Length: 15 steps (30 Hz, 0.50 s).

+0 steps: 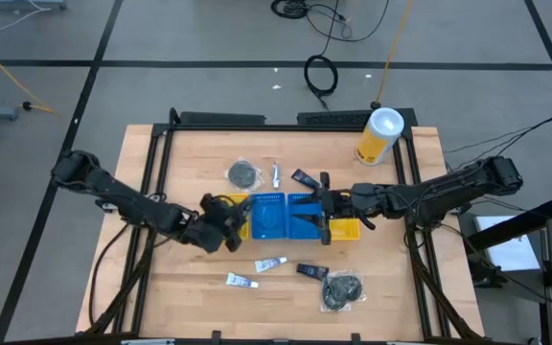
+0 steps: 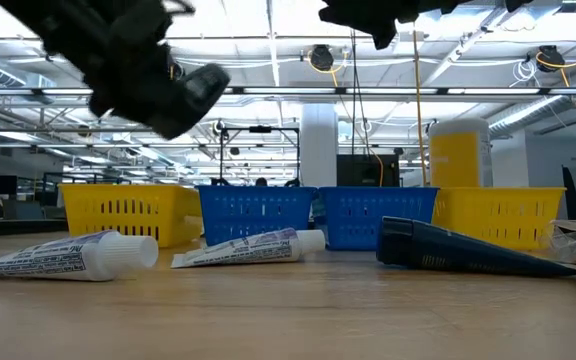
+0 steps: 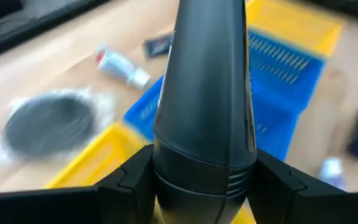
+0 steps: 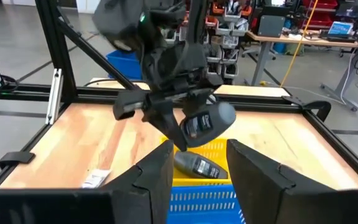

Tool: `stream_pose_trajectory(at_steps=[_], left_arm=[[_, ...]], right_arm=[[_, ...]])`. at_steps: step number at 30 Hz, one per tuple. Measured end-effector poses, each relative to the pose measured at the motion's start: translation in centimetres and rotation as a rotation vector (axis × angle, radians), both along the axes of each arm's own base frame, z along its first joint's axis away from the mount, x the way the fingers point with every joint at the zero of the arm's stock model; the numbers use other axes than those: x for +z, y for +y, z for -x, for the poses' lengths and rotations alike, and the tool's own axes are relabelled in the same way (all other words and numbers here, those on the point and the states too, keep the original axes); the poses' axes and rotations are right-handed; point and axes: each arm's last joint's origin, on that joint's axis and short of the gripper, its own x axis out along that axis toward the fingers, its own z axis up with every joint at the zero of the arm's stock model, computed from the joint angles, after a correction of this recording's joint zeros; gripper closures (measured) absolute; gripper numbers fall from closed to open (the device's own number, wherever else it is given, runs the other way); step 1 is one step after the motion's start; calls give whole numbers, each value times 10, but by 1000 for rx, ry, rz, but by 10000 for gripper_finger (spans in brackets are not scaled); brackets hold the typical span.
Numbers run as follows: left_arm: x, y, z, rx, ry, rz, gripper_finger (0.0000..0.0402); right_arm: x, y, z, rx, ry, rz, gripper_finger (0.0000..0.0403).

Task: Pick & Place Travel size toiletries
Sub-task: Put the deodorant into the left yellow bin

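My left gripper [image 1: 228, 223] is shut on a dark navy tube [image 3: 205, 93] over the left yellow bin [image 1: 239, 204]. In the right wrist view the tube [image 4: 205, 122] hangs above that bin, where another dark bottle [image 4: 197, 165] lies. My right gripper [image 4: 199, 177] hovers open over the blue bins [image 1: 286, 217], with nothing between its fingers. On the table rest two white tubes [image 1: 269, 264] [image 1: 241, 280], a dark packet [image 1: 311, 271] and a wrapped bundle [image 1: 341, 289] near the front. A bundle [image 1: 244, 173], a white tube [image 1: 275, 174] and a dark packet [image 1: 303, 178] lie behind the bins. My left gripper pinches the dark tube's wide ribbed end [image 3: 204, 180] between its two fingers [image 3: 129, 183]. The tube runs on along the fingers and narrows toward its far end. The fingers come from the table's left, slanting down. The tube is lifted clear above the yellow bin.
A second yellow bin [image 1: 347, 229] stands at the right end of the bin row. A large yellow canister with a white lid [image 1: 381, 134] stands at the far right corner. A black frame rail [image 4: 61, 56] borders the table.
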Motion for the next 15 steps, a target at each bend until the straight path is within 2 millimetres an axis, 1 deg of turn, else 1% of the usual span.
stream_pose_trajectory(at_steps=[5,8,15], left_arm=[[-8,0,13,123,46,53,221],[-11,2,16,183,47,100,221],[-11,2,17,196,48,145,221]], right_arm=[[-1,0,0,0,6,1,262],[-1,0,0,0,6,1,263],[-1,0,0,0,6,0,265]])
